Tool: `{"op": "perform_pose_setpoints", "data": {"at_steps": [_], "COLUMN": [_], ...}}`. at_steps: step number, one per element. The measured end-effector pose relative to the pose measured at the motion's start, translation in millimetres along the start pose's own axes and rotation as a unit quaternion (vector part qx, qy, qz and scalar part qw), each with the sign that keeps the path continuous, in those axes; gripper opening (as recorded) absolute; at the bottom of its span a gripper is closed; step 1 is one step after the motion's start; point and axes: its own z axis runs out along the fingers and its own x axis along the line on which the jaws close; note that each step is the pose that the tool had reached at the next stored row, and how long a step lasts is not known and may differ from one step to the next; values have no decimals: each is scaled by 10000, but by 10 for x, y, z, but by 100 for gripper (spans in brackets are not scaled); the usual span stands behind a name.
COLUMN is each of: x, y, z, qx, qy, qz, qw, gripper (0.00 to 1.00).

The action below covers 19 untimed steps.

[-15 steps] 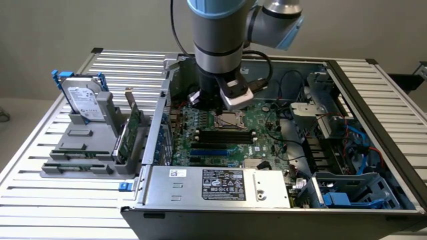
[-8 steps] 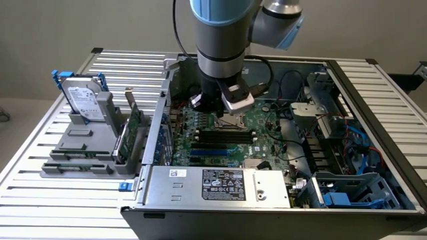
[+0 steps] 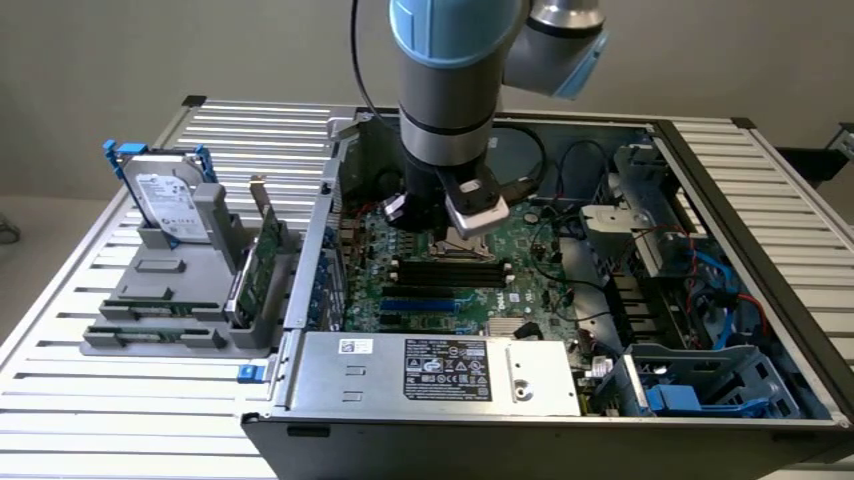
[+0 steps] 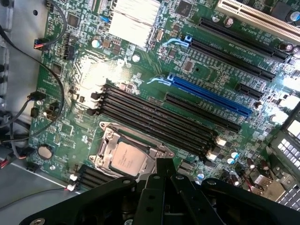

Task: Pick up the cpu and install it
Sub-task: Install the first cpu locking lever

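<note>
The cpu (image 4: 129, 160), a small silvery square chip, lies flat inside the metal-framed socket (image 4: 108, 140) on the green motherboard (image 4: 140, 61). The socket's frame stands open around it. My gripper (image 4: 164, 180) is a black body hanging just above the socket, with its tip over the chip's near edge. In the exterior view the gripper (image 3: 461, 228) reaches down into the open computer case and hovers low over the middle of the motherboard (image 3: 534, 285). Nothing shows as held.
Black memory slots (image 4: 154, 117) and a blue slot (image 4: 211, 98) run beside the socket. The case holds a labelled power supply (image 3: 441, 370), cables and drive cages (image 3: 694, 290). At the exterior view's left a grey holder (image 3: 174, 290) carries a silver hard drive (image 3: 167, 200).
</note>
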Motion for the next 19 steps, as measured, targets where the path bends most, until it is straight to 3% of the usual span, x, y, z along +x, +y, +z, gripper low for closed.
{"op": "perform_pose_setpoints", "data": {"at_steps": [6, 7, 13, 19], "x": [-1, 0, 0, 3], "y": [11, 11, 10, 13], "z": [55, 59, 71, 77], "qx": [31, 32, 39, 139], "qy": [-89, -92, -76, -40], "qz": [94, 107, 171, 216], "qw": [9999, 9999, 9998, 9997], "gripper": [11, 11, 11, 11]}}
